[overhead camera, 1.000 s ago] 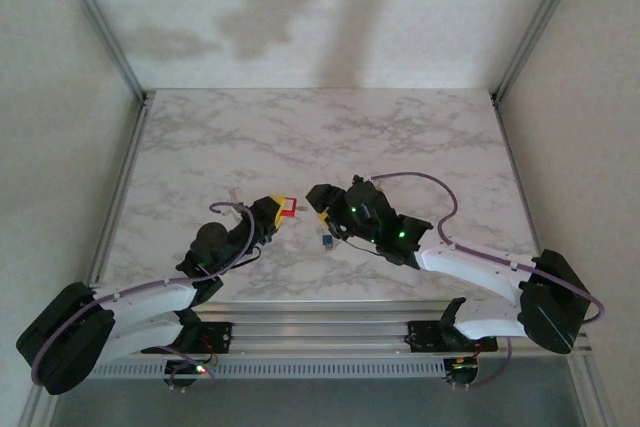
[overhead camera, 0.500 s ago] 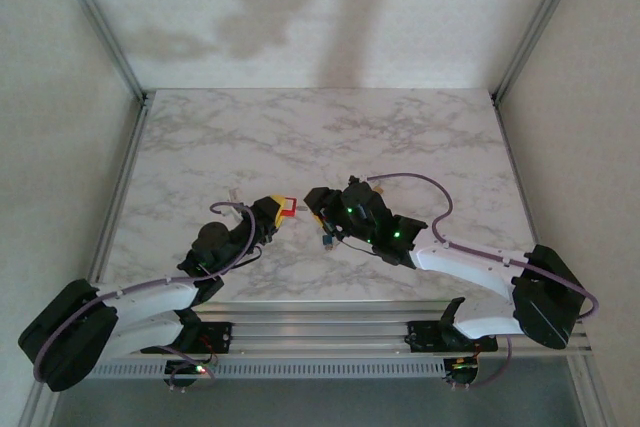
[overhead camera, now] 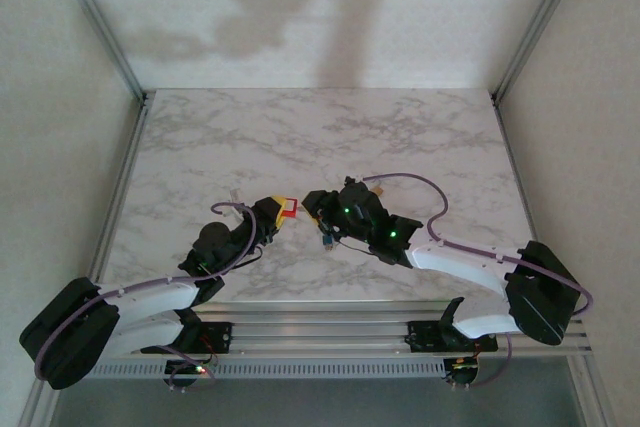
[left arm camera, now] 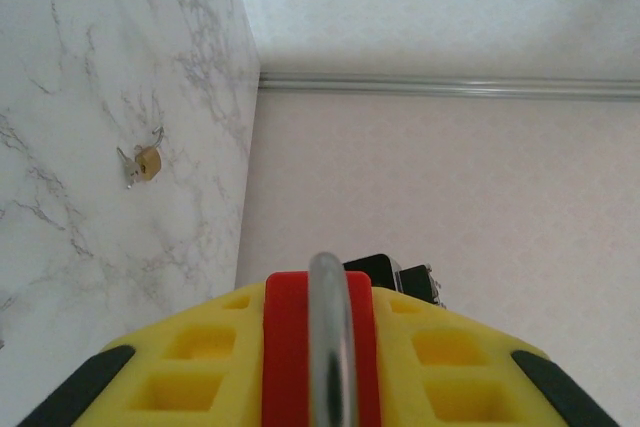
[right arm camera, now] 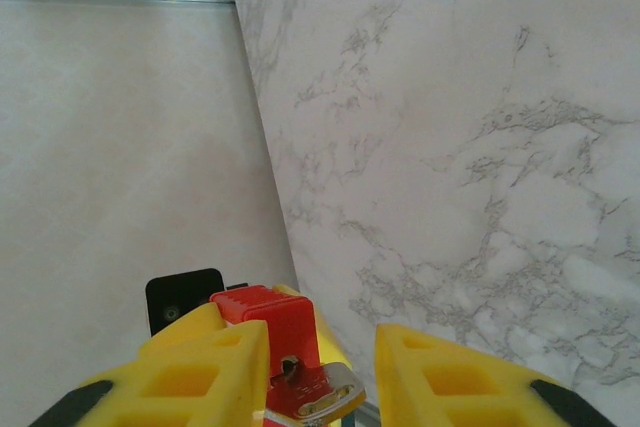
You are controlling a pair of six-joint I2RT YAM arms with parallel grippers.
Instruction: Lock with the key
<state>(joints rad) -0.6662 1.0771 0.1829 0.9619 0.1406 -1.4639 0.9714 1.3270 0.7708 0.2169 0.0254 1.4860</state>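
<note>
My left gripper (overhead camera: pixel 274 210) reaches in from 7 o'clock and is clamped narrow on the sides of the red padlock (overhead camera: pixel 288 208). The padlock sits near the middle of the table (overhead camera: pixel 300 127), a touch toward 8 o'clock. I grip the body rather than the steel shackle (left arm camera: pixel 328 327), which shows edge-on in my left wrist view. That way, I judge, the lock cannot twist when the key turns, and the keyhole end is left facing 3 o'clock, toward my other arm. My right gripper (overhead camera: pixel 314 203) comes in from 4 o'clock and meets the padlock nose to nose. In its wrist view the silver key (right arm camera: pixel 322 395) sits at the end of the red body, seemingly in the keyhole. It lies between my right jaws, which stand narrow on either side of it, though I cannot tell whether they actually pinch it. They straddle the key's flat head so that a roll of the wrist could turn it. A small pale padlock lies loose on the marble at about 9 o'clock from the red padlock, well apart. By my reading the locking turn is not yet made.
</note>
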